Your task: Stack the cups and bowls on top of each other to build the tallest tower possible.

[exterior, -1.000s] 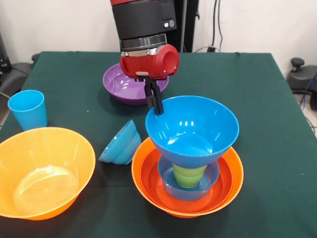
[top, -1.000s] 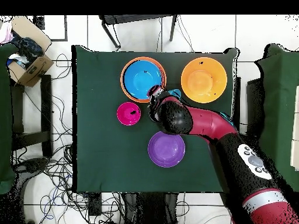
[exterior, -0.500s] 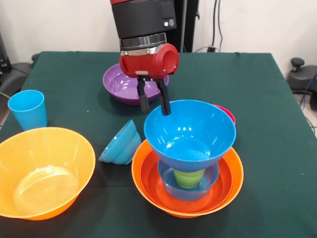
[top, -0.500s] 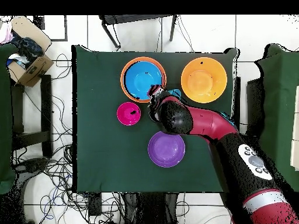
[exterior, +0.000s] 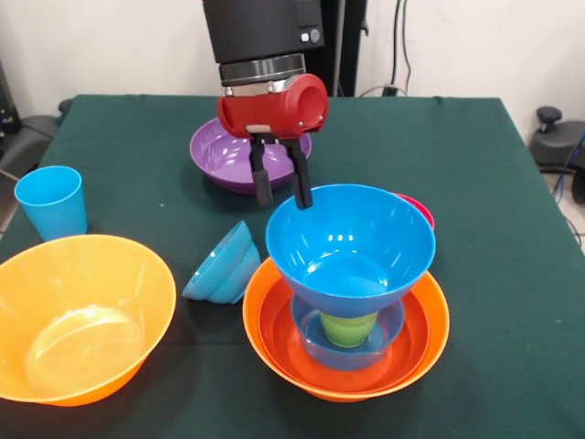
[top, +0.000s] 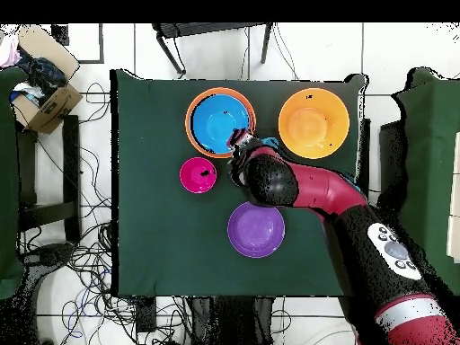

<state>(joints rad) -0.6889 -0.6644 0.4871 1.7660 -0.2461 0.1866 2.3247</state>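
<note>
Large blue bowl released onto the tower

The tower [exterior: 345, 315] is standing near the tabletop [exterior: 494, 174] front edge: orange bowls [exterior: 422, 343], a small blue bowl, the green cup [exterior: 348, 326], the large blue bowl [exterior: 351, 247]. The gripper [exterior: 281, 194], shut a second ago, is now being held open and empty, and is being lifted away.

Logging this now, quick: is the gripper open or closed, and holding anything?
Gripper: open, holding nothing, just behind the big blue bowl's rim.
</note>
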